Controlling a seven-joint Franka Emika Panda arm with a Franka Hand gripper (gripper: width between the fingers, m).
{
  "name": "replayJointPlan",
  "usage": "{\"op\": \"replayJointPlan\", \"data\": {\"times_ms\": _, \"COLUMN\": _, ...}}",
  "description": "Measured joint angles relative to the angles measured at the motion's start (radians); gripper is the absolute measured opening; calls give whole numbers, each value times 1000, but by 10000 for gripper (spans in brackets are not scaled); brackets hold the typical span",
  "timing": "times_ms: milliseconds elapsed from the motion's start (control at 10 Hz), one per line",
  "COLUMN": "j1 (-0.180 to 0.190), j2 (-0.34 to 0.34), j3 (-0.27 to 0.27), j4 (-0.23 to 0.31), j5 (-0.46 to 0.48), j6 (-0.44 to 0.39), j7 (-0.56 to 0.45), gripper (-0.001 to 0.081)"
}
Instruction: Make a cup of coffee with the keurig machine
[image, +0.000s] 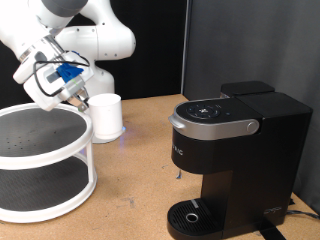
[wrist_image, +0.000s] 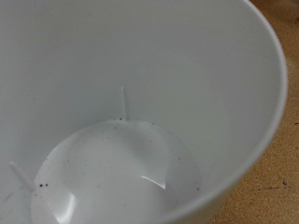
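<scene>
The white cup (image: 106, 116) stands on the wooden table, to the exterior view's left of the black keurig machine (image: 228, 155). The machine's silver-grey lid handle (image: 212, 126) is down and its round drip tray (image: 192, 215) is bare. My gripper (image: 82, 99) hangs tilted at the cup's rim, on the cup's left in the exterior view. The wrist view looks straight down into the cup (wrist_image: 121, 177): it holds nothing but a few dark specks on the bottom. My fingers do not show in the wrist view.
A white two-tier round shelf (image: 40, 165) stands at the exterior view's left, right beside the cup. The white arm base (image: 100, 40) is behind the cup. A dark wall backs the table. Bare table lies between cup and machine.
</scene>
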Motion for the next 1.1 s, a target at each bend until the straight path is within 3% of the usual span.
{"op": "replayJointPlan", "data": {"times_ms": 400, "j1": 52, "j2": 8, "j3": 9, "j4": 0, "j5": 46, "j6": 48, "j7": -3, "gripper": 71}}
{"op": "replayJointPlan", "data": {"times_ms": 700, "j1": 61, "j2": 24, "j3": 19, "j4": 0, "j5": 49, "j6": 67, "j7": 1, "gripper": 71}}
{"op": "replayJointPlan", "data": {"times_ms": 900, "j1": 61, "j2": 38, "j3": 7, "j4": -6, "j5": 50, "j6": 37, "j7": -38, "gripper": 71}}
{"op": "replayJointPlan", "data": {"times_ms": 1100, "j1": 84, "j2": 88, "j3": 11, "j4": -21, "j5": 87, "j6": 93, "j7": -66, "gripper": 71}}
